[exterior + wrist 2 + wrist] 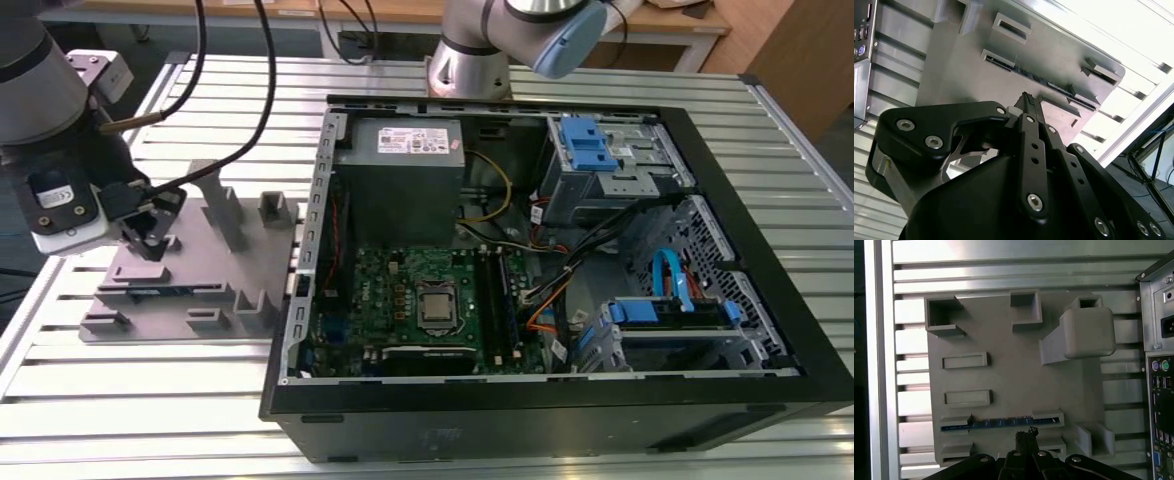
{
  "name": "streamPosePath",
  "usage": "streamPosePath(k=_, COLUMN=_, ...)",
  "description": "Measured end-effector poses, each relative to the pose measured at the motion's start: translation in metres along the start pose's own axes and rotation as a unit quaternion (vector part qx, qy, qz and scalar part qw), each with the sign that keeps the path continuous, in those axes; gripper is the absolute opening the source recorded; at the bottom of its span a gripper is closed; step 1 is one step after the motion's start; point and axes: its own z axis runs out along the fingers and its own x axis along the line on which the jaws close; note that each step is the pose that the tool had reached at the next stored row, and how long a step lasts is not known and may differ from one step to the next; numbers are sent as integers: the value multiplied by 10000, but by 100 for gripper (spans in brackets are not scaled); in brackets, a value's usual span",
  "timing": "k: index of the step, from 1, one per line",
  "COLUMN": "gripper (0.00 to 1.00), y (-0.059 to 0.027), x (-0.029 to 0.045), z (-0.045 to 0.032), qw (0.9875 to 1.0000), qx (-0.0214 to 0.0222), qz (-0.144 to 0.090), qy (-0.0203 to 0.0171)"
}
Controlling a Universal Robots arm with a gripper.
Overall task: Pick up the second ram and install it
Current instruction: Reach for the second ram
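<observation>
- The gripper (1025,434) was over the grey holder (1019,375), poised above the plate's near edge in the first wrist view.
- Jaws: drawn in narrow, tips all but together, nothing between them. No contact with any part could be seen.
- The second ram (999,422) stood on edge in a long slot of the holder, just beyond the fingertips and slightly to one side of them. It was close to the jaws but apart from them.
- In the second wrist view the same stick (1041,80) lay as a dark line across the holder, past the toothed fingertip (1027,99).
- In the exterior view the gripper (144,238) hung over the holder (200,300), with the stick (167,290) below and near the jaws.
- The open computer case (694,130) sat well apart from the jaws, towards the exterior view's right. Its motherboard (400,280) and slot rails (501,290) were exposed.
- Whether a stick already occupied one rail could not be told.
- Assessment: pick-up not yet made. The stick remained seated in its holder, ungripped.
- Outstanding, in my judgement: grasp, lift, carry to the case, seat in a rail. The task stood at its earliest stage.
</observation>
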Motion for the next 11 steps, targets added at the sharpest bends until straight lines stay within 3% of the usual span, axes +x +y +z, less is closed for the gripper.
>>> streamPosePath(k=11, gripper=11, y=-5, x=3, z=113, qw=10000, qx=4, qz=0, qy=0)
